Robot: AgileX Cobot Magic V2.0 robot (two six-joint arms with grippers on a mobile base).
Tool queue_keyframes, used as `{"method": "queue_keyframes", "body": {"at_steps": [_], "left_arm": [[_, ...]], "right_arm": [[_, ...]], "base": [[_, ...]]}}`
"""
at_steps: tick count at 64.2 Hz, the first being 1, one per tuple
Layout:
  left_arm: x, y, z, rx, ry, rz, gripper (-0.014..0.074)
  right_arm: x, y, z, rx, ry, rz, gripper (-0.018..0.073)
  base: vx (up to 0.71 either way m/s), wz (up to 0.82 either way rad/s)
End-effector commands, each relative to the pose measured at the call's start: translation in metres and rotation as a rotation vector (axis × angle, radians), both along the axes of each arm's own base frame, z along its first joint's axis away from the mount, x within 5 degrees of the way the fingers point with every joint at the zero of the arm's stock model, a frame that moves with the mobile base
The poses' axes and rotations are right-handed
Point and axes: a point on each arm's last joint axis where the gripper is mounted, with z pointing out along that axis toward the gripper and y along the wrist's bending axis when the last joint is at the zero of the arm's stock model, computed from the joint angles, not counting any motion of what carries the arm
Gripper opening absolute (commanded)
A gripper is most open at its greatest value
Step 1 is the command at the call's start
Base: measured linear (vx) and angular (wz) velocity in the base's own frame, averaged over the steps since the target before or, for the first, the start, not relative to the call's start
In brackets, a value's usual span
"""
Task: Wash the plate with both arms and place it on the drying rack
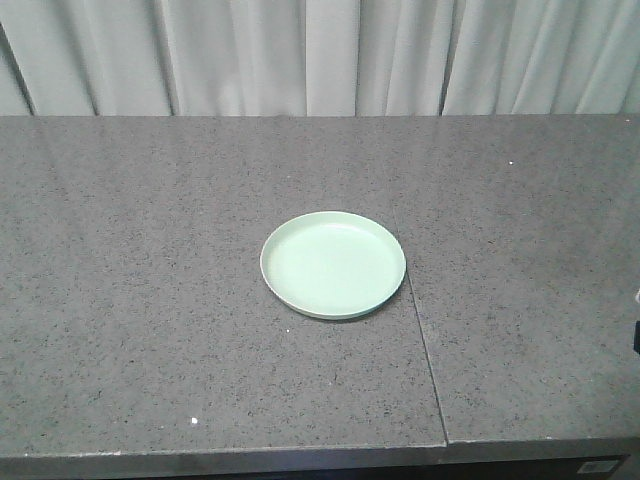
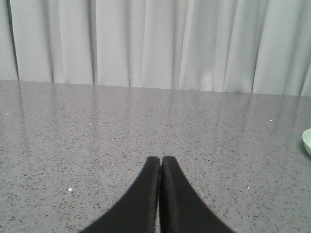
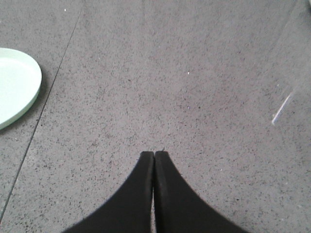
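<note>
The pale mint-green plate (image 1: 333, 264) lies flat on the grey speckled counter (image 1: 150, 300), near its middle. In the left wrist view only the plate's edge (image 2: 307, 141) shows at the far right, well away from my left gripper (image 2: 161, 159), which is shut with nothing between its black fingers. My right gripper (image 3: 154, 154) is also shut and empty, over bare counter, with the plate (image 3: 14, 87) off to its upper left. Neither arm shows in the front view. The drying rack is out of view.
A seam (image 1: 425, 350) runs through the counter from the plate's right edge to the front edge. Pale curtains (image 1: 320, 55) hang behind the counter. The counter's front edge (image 1: 300, 455) lies at the bottom of the front view.
</note>
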Motion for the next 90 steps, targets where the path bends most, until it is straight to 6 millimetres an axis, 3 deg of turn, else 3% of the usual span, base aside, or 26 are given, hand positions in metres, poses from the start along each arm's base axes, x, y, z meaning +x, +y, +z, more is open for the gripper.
{"method": "queue_keyframes", "body": {"at_steps": [1,6,20,29,46,60,90], "left_arm": [[-0.003,0.0,0.017,-0.004,-0.117,0.002,-0.0007],[-0.003,0.0,0.017,-0.004,-0.117,0.002,-0.0007],[-0.003,0.0,0.017,-0.004,-0.117,0.002,-0.0007],[-0.003,0.0,0.017,-0.004,-0.117,0.002,-0.0007],[-0.003,0.0,0.017,-0.004,-0.117,0.002,-0.0007],[-0.003,0.0,0.017,-0.004,-0.117,0.002,-0.0007],[-0.003,0.0,0.017,-0.004,-0.117,0.002,-0.0007]], "right_arm": [[0.009,0.0,0.014,0.008,-0.061,0.001,0.002],[0.014,0.002,0.017,-0.003,-0.01,0.029,0.0083],[0.034,0.019,0.032,0.026,0.144,0.249,0.0401],[0.05,0.03,0.03,0.063,0.208,0.378,0.0504],[0.085,0.055,0.018,0.048,0.307,0.516,0.0487],[0.12,0.076,0.014,0.009,0.361,0.498,0.0484],[0.195,0.095,-0.008,0.161,0.45,0.424,0.0431]], "base": [[0.0,0.0],[0.0,0.0],[0.0,0.0],[0.0,0.0],[0.0,0.0],[0.0,0.0],[0.0,0.0]]}}
